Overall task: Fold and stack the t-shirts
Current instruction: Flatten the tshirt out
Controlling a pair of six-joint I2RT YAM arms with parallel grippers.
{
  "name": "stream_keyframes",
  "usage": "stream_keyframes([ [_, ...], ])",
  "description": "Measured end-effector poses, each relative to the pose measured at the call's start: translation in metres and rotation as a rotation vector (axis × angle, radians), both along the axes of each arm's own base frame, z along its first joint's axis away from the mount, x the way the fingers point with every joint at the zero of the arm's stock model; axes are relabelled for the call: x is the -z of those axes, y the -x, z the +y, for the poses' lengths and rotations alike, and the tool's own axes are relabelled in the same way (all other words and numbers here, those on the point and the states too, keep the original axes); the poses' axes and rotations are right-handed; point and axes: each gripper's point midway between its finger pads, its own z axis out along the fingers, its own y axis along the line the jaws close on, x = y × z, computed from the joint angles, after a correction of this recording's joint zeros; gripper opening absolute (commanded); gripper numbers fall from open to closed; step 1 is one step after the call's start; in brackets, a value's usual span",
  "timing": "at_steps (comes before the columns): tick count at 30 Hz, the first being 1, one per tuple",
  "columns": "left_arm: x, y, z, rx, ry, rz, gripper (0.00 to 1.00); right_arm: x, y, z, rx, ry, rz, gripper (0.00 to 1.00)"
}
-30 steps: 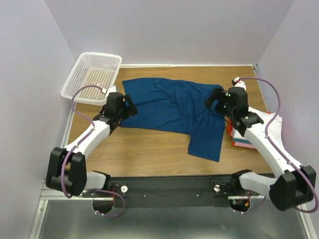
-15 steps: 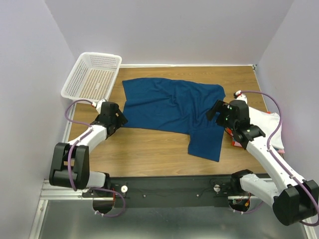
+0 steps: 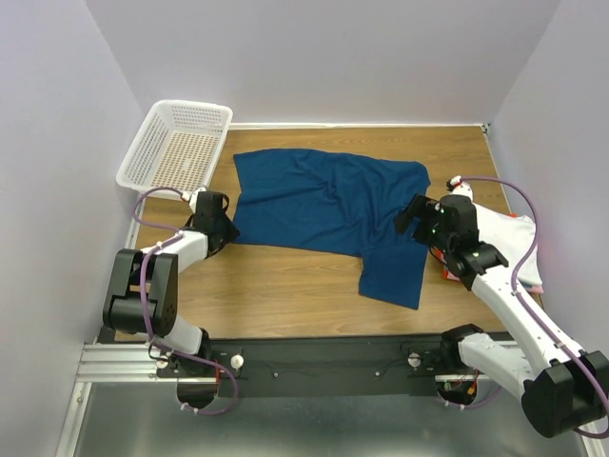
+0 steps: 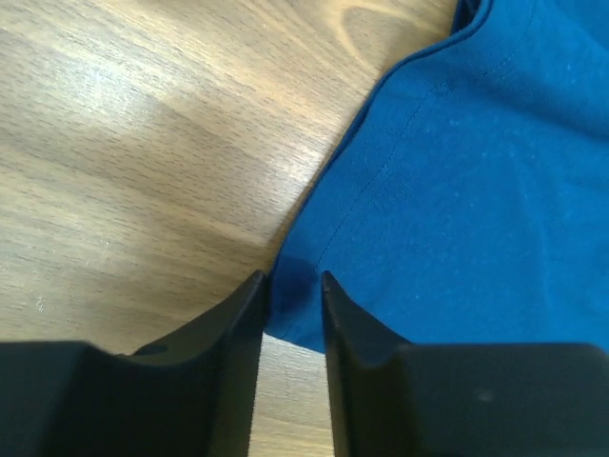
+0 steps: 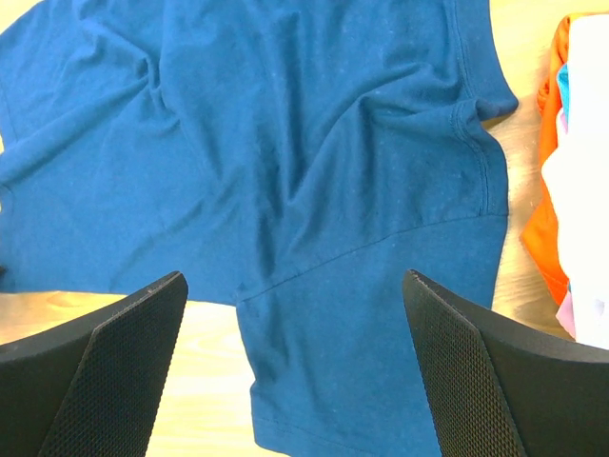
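Tee [image 3: 324, 205] lies spread on the desk [image 3: 285, 286], plain side up, wrinkled through the middle. One sleeve trails toward the near edge.

Left gripper [image 4: 293, 284] is low at the tee's near-left hem corner. Jaws are drawn narrow with the corner between them. Cannot tell whether they pinch the cloth or only flank it.

Right gripper [image 5: 295, 276] hovers above the sleeve side, jaws spread wide, nothing between them.

Stack [image 3: 519, 238] of folded tees (white, orange, pink) sits at the right edge, partly under the right arm. Basket [image 3: 181, 143] is back left, apart from the tee.

Handling, as judged: thin knit, light, limp, no stiffness. It will sag and drag on the wood, and one layer could slip from a shallow pinch. Best holds are the stitched hem corners and the sleeve seam, where the cloth is doubled. Take two corners together so the fold lands square.
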Motion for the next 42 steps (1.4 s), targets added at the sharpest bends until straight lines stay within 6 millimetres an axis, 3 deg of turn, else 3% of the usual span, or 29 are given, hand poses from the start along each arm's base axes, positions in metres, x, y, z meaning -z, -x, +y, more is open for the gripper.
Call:
stream_keyframes([
  [1, 0.000, 0.000, -0.001, 0.002, 0.004, 0.000, 0.35, 0.001, 0.001, 0.000, 0.000, 0.002, 0.001, 1.00],
  [4, 0.001, 0.001, -0.002, 0.009, 0.011, 0.001, 0.20, 0.003, 0.002, -0.001, 0.000, 0.006, 0.004, 1.00],
  [5, 0.002, 0.001, -0.003, 0.010, 0.012, 0.001, 0.05, 0.004, 0.003, -0.002, 0.000, 0.007, 0.004, 1.00],
  [6, 0.002, 0.002, -0.003, 0.011, 0.013, 0.003, 0.00, 0.005, 0.003, -0.002, 0.002, 0.009, 0.006, 1.00],
  [13, 0.003, 0.005, -0.003, 0.014, 0.017, 0.001, 0.00, 0.007, 0.004, -0.002, -0.008, 0.022, 0.009, 1.00],
  [19, 0.001, 0.013, -0.001, 0.011, 0.009, 0.009, 0.00, 0.017, 0.011, 0.009, -0.086, 0.028, 0.068, 1.00],
  [24, -0.005, 0.015, 0.005, -0.004, -0.008, 0.003, 0.00, 0.043, 0.039, 0.041, -0.208, 0.074, 0.194, 1.00],
  [27, -0.006, 0.015, 0.008, -0.011, -0.016, 0.000, 0.00, 0.053, 0.057, 0.050, -0.235, 0.079, 0.257, 1.00],
  [32, -0.007, 0.015, 0.009, -0.006, -0.023, -0.001, 0.00, 0.085, 0.090, 0.040, -0.169, 0.093, 0.431, 1.00],
  [37, -0.006, 0.015, 0.010, -0.002, -0.029, -0.001, 0.00, 0.102, 0.107, 0.028, -0.068, 0.110, 0.545, 1.00],
  [42, -0.008, 0.015, 0.013, 0.002, -0.037, -0.005, 0.00, 0.135, 0.137, 0.009, 0.050, 0.142, 0.694, 1.00],
])
